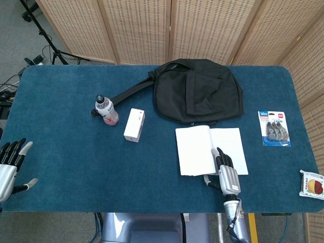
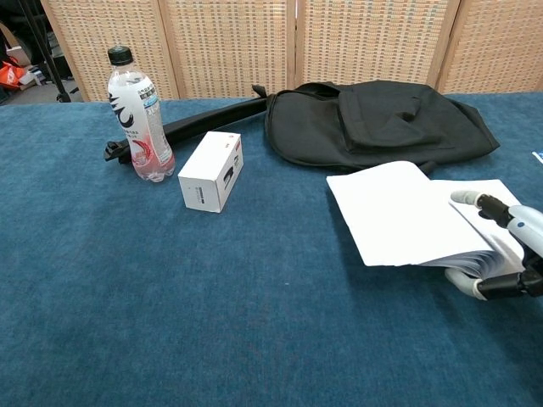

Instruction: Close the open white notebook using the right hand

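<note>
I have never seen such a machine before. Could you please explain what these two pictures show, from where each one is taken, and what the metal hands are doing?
This is a robot with two arms, each ending in a hand built like a human one. Both pictures come from its own cameras: the head view looks down on the table, and the chest view looks across it from low down.

On the blue table lie an open white notebook, a black bag, a drinks bottle, a small white box, a pack of correction tape and a snack packet at the right edge.

The right hand is at the notebook's near edge: fingers lie on the pages while the thumb sits under that edge, which the chest view shows slightly lifted. The left hand waits at the table's left edge, fingers spread, holding nothing.
</note>
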Available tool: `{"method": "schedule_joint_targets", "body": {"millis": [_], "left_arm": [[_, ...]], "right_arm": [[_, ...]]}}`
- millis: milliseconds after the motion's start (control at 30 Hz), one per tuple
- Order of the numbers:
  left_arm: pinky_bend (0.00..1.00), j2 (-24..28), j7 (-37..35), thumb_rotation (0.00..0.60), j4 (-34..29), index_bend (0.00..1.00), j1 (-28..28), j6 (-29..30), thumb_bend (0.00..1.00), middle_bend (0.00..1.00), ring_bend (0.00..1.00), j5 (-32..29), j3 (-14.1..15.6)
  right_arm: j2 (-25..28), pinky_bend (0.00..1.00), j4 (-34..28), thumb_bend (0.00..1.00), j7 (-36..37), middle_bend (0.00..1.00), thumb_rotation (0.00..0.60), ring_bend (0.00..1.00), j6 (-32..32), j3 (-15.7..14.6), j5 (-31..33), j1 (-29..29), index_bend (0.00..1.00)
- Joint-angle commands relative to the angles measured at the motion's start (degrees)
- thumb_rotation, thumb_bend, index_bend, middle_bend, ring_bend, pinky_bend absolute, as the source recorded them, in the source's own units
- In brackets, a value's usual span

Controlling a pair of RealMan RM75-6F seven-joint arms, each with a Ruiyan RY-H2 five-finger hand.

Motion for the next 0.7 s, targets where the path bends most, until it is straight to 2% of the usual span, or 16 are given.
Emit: {"method": "schedule_joint_targets", "body": {"millis": [33, 367, 700], "left_arm": [[0.00, -0.04, -0.04, 0.554, 0.06, 0.00, 0.01, 0.05, 0.07, 0.00, 0.00, 0.04, -0.01], [0.00, -0.11, -0.22, 0.553, 0.15, 0.00, 0.03, 0.18, 0.07, 0.00, 0.00, 0.05, -0.06], [0.00, -0.01, -0.55, 0.553, 0.07, 0.00, 0.20, 0.65, 0.07, 0.00, 0.00, 0.01, -0.20]], "right_arm": [[0.37, 0.00, -0.81, 0.38, 0.86, 0.00, 0.600, 0.00, -0.40, 0.41, 0.53, -0.03, 0.00], [0.57, 0.00, -2.02, 0.35, 1.40, 0.00, 0.600, 0.00, 2.33, 1.67, -0.62, -0.25, 0.00], [-0.49, 0.00, -1.93, 0.34, 1.31, 0.00, 0.600, 0.00, 5.43, 1.58, -2.18, -1.02, 0.00]]}}
